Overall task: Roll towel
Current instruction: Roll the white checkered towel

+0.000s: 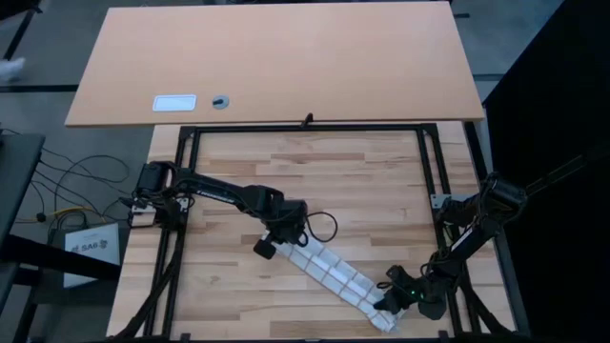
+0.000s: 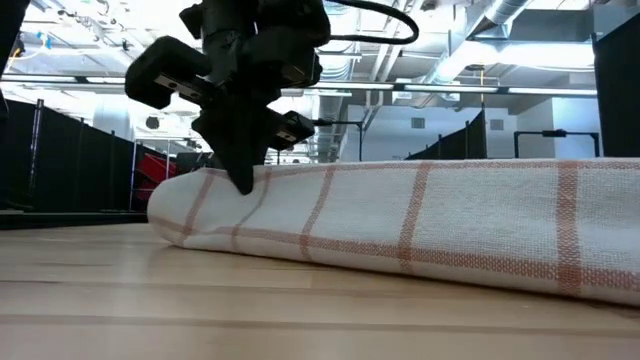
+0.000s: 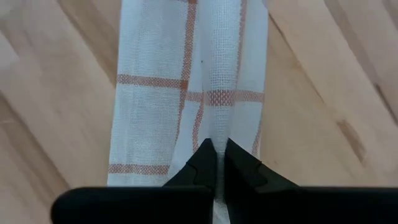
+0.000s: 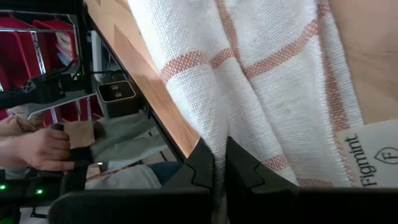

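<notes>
The towel (image 1: 329, 274) lies on the wooden bench (image 1: 362, 181) as a long, narrow folded strip, running diagonally from near the middle of the bench toward five o'clock, where its far end reaches the front edge. The left gripper (image 1: 264, 248) sits at the strip's ten o'clock end; in the left wrist view its fingers (image 3: 202, 163) are pressed nearly together with a thin ridge of towel (image 3: 186, 81) pinched between them. In the low view that gripper (image 2: 243, 180) comes down onto the rounded end of the towel (image 2: 420, 225). The right gripper (image 1: 391, 302) is at the five o'clock end, close to the bench edge; its fingers (image 4: 204, 163) are likewise almost closed on a fold of the cloth (image 4: 261, 81). A white label (image 4: 370, 155) printed "Figmint" shows at this end. Beyond the bench edge a person's hand (image 4: 34, 149) grips a dark handle.
</notes>
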Controlling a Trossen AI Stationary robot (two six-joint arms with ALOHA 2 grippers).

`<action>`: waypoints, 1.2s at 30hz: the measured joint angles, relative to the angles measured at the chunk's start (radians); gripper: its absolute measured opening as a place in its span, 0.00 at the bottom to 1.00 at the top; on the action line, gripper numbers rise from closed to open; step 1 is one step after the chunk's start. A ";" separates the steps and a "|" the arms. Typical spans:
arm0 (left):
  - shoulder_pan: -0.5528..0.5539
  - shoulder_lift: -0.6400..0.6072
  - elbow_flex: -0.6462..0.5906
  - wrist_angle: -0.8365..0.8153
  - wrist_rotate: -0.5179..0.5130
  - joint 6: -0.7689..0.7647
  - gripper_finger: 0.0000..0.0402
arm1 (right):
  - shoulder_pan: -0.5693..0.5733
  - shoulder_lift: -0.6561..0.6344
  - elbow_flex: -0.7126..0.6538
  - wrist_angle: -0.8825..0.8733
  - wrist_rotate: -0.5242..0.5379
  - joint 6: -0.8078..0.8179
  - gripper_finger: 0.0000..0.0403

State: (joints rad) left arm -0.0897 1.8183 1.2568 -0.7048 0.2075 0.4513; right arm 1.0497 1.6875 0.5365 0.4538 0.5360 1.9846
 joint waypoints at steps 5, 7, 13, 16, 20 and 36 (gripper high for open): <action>0.012 0.000 0.000 0.049 -0.027 0.016 0.00 | 0.007 0.000 0.000 0.005 -0.001 -0.003 0.00; 0.018 0.000 0.000 0.069 -0.043 0.017 0.00 | 0.011 0.000 0.000 0.004 -0.001 -0.004 0.00; 0.025 0.000 0.000 0.075 -0.081 0.027 0.00 | 0.011 0.000 0.000 0.014 0.000 -0.029 0.00; 0.026 0.000 0.000 0.078 -0.082 0.031 0.00 | 0.011 0.000 0.000 0.015 0.000 -0.031 0.00; 0.033 0.000 0.000 0.098 -0.111 0.010 0.04 | 0.011 0.000 0.000 0.035 0.000 -0.045 0.00; 0.015 -0.126 0.055 0.025 -0.118 -0.161 0.38 | 0.012 0.000 0.000 0.042 -0.004 -0.048 0.00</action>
State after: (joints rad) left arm -0.0748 1.6926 1.3113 -0.6796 0.0894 0.2901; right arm 1.0616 1.6878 0.5365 0.4962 0.5316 1.9365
